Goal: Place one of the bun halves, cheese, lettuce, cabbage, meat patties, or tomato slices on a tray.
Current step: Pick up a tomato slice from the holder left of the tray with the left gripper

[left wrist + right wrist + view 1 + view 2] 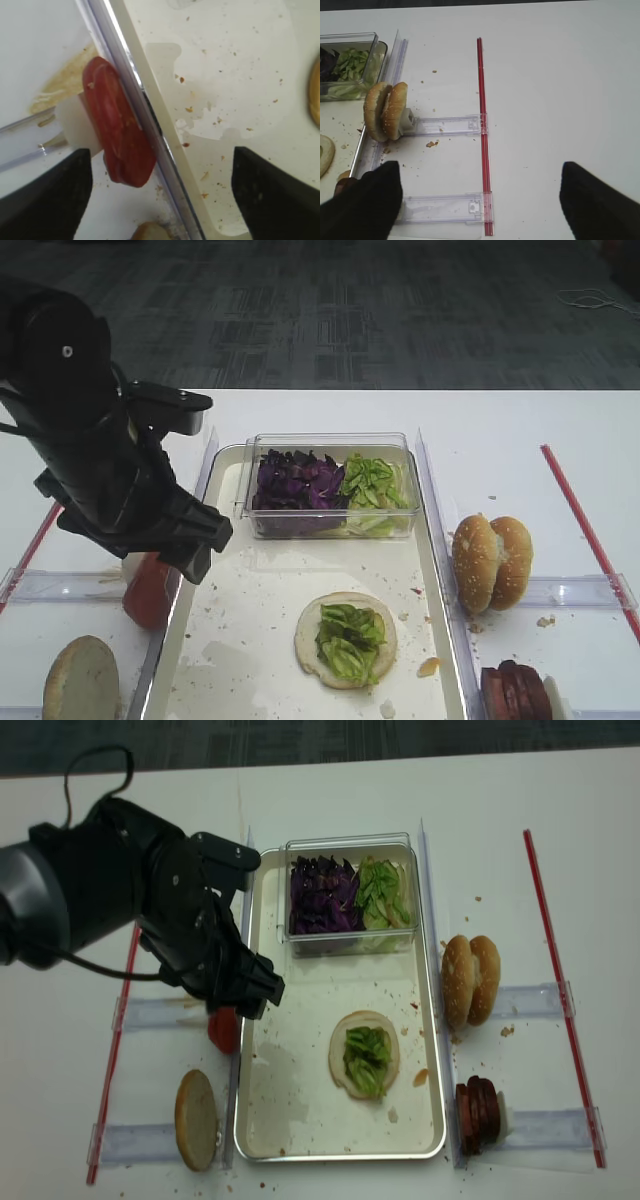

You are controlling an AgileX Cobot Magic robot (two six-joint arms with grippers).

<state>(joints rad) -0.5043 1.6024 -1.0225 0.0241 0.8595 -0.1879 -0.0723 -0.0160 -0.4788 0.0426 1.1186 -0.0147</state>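
— Hovering over the tray's (436, 570) left rim, at about nine o'clock on the table: left gripper (160, 187), fingers (272, 187) spread wide, nothing between them. One finger above the table outside the rim, the other above the tray floor.

— And the tomato slices (119, 131)?

— Standing on edge just outside that rim, pressed against it, leaning on a small white block (76, 124) on a clear plastic strip (25, 145). Directly under the open gripper, not gripped. Seen from above as a red patch (223, 1030) at nine o'clock of the tray, partly hidden by the arm.

— On the tray itself?

— A bun half (345, 640) at six o'clock, cut face up, topped with lettuce (350, 638). At twelve o'clock a clear box (331, 485) holding purple cabbage (296, 483) on its left and more green strips on its right. Crumbs and wet smears across the white floor.

— Elsewhere on the table?

— Two seeded bun halves (491, 562) on edge at three o'clock of the tray, just outside its right rim. Meat patties (516, 690) stacked on edge at five o'clock. Another bun half (81, 680) at seven o'clock, outside the left rim. Red lines (561, 995) to the left and right of the tray.

— Right gripper (480, 200)?

— Wide apart too, holding nothing, above bare table near three o'clock, well away from the tray.
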